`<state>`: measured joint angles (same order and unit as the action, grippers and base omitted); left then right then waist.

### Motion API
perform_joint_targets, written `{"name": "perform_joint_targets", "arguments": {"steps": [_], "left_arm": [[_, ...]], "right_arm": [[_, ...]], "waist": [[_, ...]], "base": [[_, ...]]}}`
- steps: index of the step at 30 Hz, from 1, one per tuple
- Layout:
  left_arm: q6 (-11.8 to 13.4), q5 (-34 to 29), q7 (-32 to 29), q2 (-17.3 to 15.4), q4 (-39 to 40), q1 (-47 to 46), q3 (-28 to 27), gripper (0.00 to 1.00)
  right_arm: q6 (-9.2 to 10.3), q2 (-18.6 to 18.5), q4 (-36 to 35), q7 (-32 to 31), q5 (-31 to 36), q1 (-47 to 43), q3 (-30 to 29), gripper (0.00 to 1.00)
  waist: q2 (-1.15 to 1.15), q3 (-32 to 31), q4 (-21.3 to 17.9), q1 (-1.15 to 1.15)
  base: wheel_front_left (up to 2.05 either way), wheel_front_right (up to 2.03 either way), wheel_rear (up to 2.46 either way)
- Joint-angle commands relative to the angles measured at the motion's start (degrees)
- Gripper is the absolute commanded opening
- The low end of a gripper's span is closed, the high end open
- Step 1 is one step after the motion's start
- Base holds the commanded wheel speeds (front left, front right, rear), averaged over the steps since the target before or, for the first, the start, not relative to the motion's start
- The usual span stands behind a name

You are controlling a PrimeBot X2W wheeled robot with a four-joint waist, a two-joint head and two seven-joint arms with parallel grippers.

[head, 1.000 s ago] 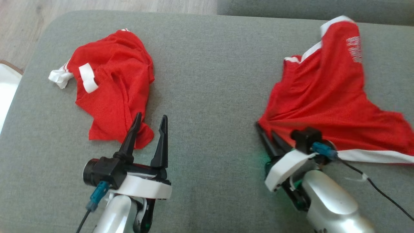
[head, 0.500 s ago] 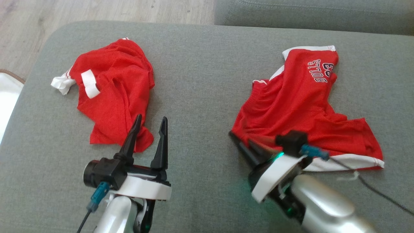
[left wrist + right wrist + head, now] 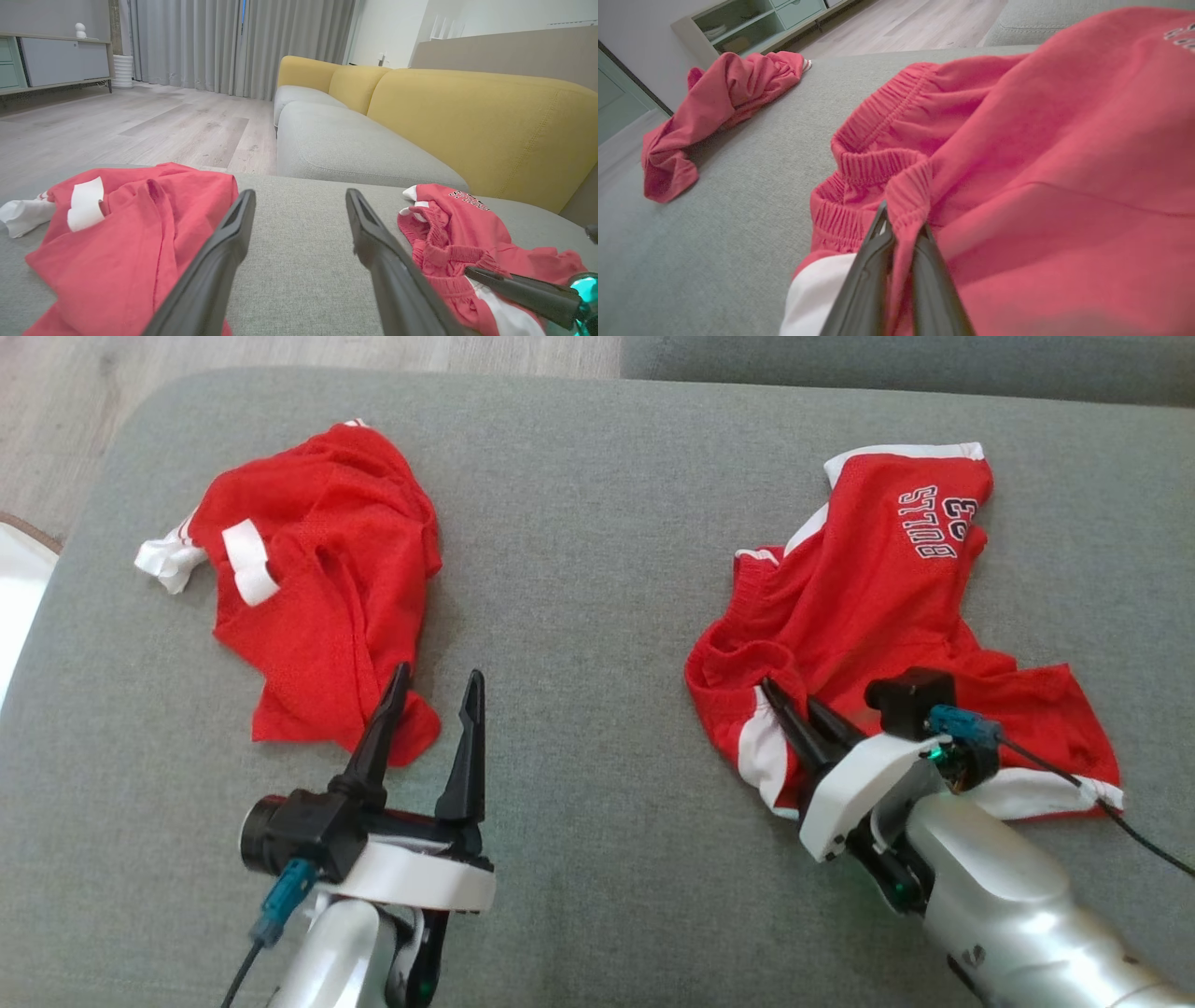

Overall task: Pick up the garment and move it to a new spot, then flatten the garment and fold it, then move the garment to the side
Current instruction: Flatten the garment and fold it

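**Right hand pinching the shorts' waistband, left hand empty**

The red shorts point(image 3: 878, 607) lie crumpled on the grey sofa seat point(image 3: 588, 569), toward 2 o'clock in the head view. White lettering point(image 3: 938, 523) sits at their far end, and a white stripe point(image 3: 758, 756) shows at the near edge.

The right hand point(image 3: 791, 693) comes in from 4 o'clock. Its two fingers are closed almost together on a fold of the elastic waistband point(image 3: 878, 121), and the right wrist view shows the red cloth pinched between them. The bunched waistband lies at the shorts' 8 o'clock corner. The rest of the cloth lies on the seat behind it.

The left hand point(image 3: 438, 672) is at 7 o'clock with its fingers spread wide and nothing between them. A second red garment point(image 3: 317, 569) with white trim lies in a heap toward 10 o'clock, well apart from the shorts. Its near corner reaches the left hand's outer finger, but whether the two touch I cannot tell.

Pale wood floor point(image 3: 280, 355) shows past the seat at 11 o'clock. In the left wrist view a yellow backrest point(image 3: 467, 116) rises behind the shorts.
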<state>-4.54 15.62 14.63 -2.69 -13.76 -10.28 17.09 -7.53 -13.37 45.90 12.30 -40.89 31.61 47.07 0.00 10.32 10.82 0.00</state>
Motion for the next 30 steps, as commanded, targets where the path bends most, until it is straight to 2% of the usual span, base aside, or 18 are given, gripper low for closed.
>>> {"name": "perform_joint_targets", "arguments": {"steps": [1, 8, 13, 18, 22, 26, 30], "left_arm": [[0.0, -0.2, 0.4, -0.2, 1.8, -2.2, -1.2, 1.00], [0.1, 0.0, 0.4, -0.2, 1.6, -2.4, -1.6, 1.00], [0.3, -0.1, 0.4, -0.2, 1.6, -2.0, -2.2, 1.00], [0.3, -0.4, 0.4, -0.2, 1.9, -1.6, -2.8, 1.00], [0.0, -0.7, 0.4, -0.2, 2.2, -1.5, -3.4, 1.00], [-0.3, -1.0, 0.4, -0.2, 2.4, -1.4, -3.6, 1.00], [-0.7, -1.0, 0.4, -0.2, 2.4, -1.3, -3.6, 1.00]], "right_arm": [[0.04, 0.9, -0.2, 1.1, 1.0, 1.7, -0.1, 1.00], [0.04, 2.0, 2.9, 2.4, 6.1, 2.8, -1.5, 1.00], [0.04, 1.6, -0.3, 2.7, 7.1, 2.0, -6.1, 1.00], [0.04, -0.6, -8.1, 2.7, 9.2, -1.9, -14.1, 1.00], [0.04, -2.0, -14.8, 2.7, 14.6, -6.7, -23.3, 1.00], [0.04, -0.2, -20.7, 2.7, 21.6, -14.0, -34.4, 1.00], [0.04, 3.8, -24.3, 2.7, 27.3, -21.1, -40.6, 1.00]], "waist": [[0.00, 0.2, 0.0, 0.00], [0.00, 0.3, -0.9, 0.00], [0.00, -0.5, -2.5, 0.00], [0.00, -1.5, -4.9, 0.00], [0.00, -2.0, -7.1, 0.00], [0.00, -2.5, -9.1, 0.00], [0.00, -2.8, -10.6, 0.00]], "base": [[0.00, 0.00, 0.00], [0.00, 0.00, 0.00], [0.00, 0.00, 0.00], [0.00, 0.00, 0.00], [0.00, 0.00, 0.00], [0.00, 0.00, 0.00], [0.00, 0.00, 0.00]]}}
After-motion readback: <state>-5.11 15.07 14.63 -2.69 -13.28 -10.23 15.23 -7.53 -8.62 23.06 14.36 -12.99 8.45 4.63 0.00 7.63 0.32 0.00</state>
